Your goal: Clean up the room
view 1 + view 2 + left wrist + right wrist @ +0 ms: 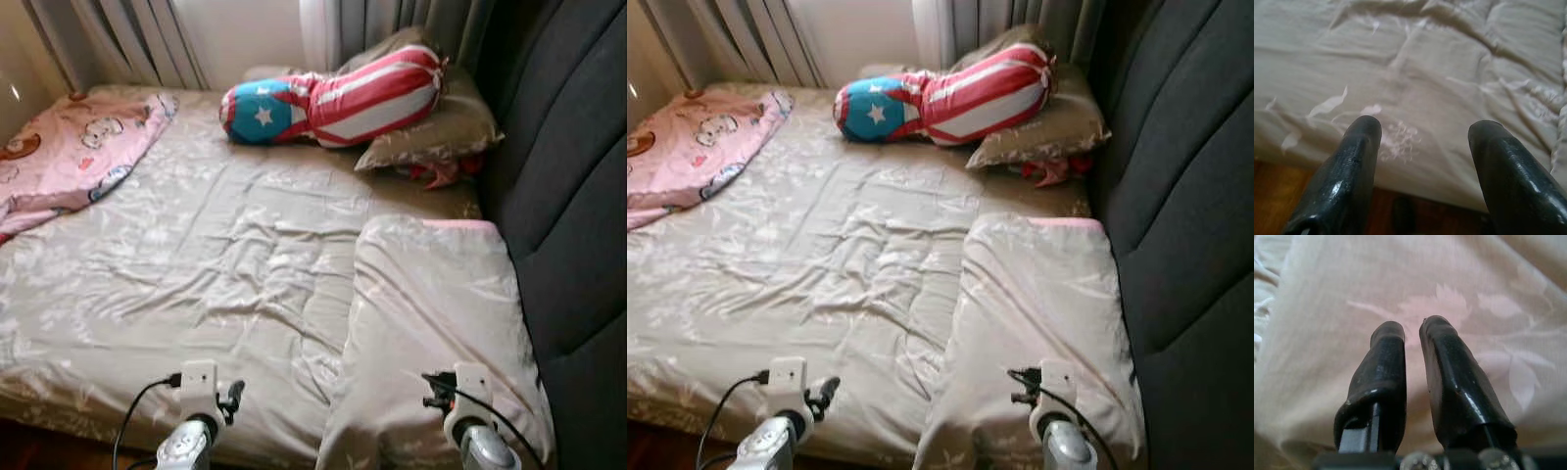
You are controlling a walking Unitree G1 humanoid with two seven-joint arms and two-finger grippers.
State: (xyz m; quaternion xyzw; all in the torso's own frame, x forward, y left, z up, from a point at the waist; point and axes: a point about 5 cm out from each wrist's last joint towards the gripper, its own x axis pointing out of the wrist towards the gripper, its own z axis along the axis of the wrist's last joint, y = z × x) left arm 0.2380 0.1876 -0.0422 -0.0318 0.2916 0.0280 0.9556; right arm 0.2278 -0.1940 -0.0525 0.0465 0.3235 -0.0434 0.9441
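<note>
The right gripper, fingers nearly closed on nothing, hovers just above the near pillow; the left gripper gapes over the bed's near edge. Tidying seems to be starting: next, spread the right fingers and pinch that pillow, with the striped cushion well beyond.

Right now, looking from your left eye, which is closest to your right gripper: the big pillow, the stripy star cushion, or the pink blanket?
1. Big pillow, directly below the right gripper.
2. Stripy star cushion, far end by the curtains.
3. Pink blanket, far left corner.
</note>
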